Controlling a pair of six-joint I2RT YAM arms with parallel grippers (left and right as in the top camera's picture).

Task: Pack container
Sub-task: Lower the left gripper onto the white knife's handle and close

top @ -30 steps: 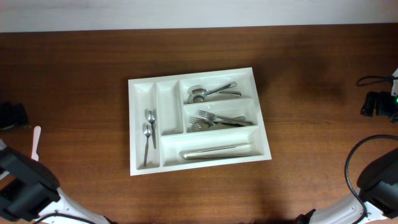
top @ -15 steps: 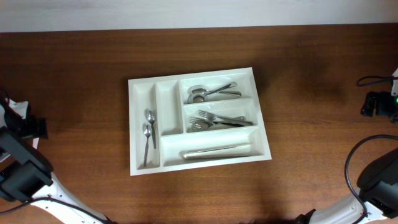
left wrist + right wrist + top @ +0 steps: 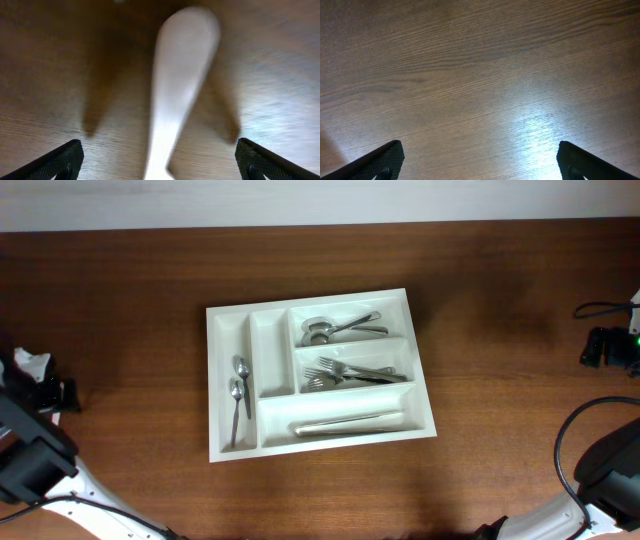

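Two pincers spread wide and empty, tray mid-table.
Overhead, I see the container [image 3: 268,355] at the centre of the table [image 3: 500,300], well to the right of my left gripper [image 3: 50,388] at the left edge. Left wrist: its jaws gape, with a blurred white utensil [image 3: 182,75] lying between them, ungripped. Right wrist: the right gripper [image 3: 480,155] is wide open above wood.

The brown wooden table [image 3: 500,280] carries a white cutlery tray [image 3: 268,350] at the centre; my black right gripper hovers at the right edge. In the left wrist view, a blurred white utensil [image 3: 180,90] lies on it.
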